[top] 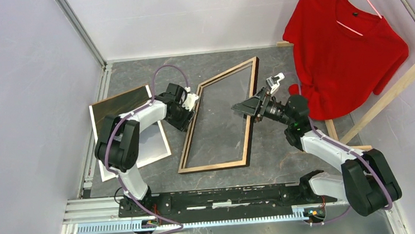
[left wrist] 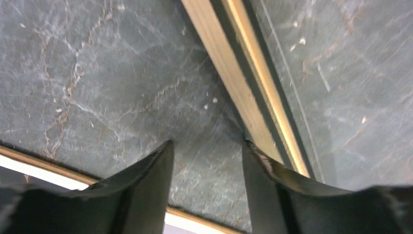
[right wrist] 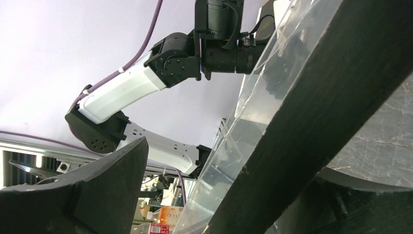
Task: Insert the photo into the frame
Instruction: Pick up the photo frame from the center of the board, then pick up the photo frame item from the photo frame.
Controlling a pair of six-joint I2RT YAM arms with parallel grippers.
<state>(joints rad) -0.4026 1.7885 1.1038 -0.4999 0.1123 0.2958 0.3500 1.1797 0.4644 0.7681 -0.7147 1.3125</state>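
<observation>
Black-faced, wood-backed frame [top: 215,167] rail lies unclamped between the wide-spread jaws of the right gripper [top: 244,113]; the left gripper [left wrist: 207,148] (jaws apart, empty) sits just beside the opposite rail.

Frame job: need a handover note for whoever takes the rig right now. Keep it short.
Left pincer: open, empty, low over the table beside the left rail of the frame.
Right pincer: open, straddling the right rail; that side looks lifted, no firm grip evident.
Frame: mid-table, wood back up, clear sheet in it.
Photo: flat on the table, left of the frame, under the left arm.
Done: nothing placed yet.
Left: pick up the photo, lay it in the frame.
</observation>
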